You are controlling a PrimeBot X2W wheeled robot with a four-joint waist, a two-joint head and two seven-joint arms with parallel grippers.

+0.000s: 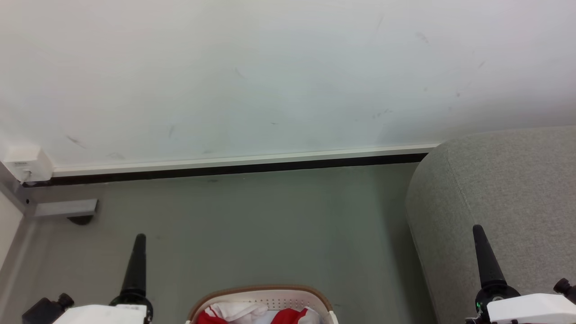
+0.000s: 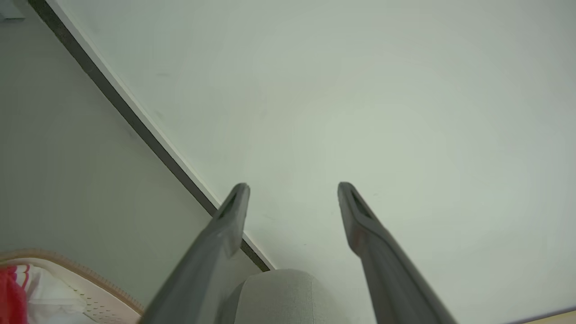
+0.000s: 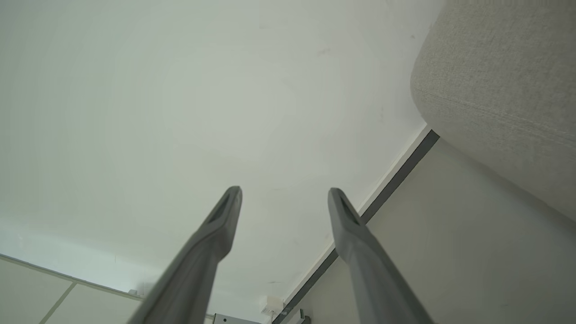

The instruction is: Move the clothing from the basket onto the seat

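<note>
The off-white perforated basket with a brown rim sits on the floor at the bottom centre of the head view. Red and white clothing lies inside it. The light grey seat fills the right side. My left gripper points up at the lower left, beside the basket, and my right gripper rises at the lower right, in front of the seat. In the left wrist view the left gripper is open and empty, with the basket and clothing at the lower left. The right gripper is open and empty too, the seat at its upper right.
A pale wall with a white and black baseboard runs behind the grey floor. A small white box is fixed low on the wall at the left, above a grey bracket.
</note>
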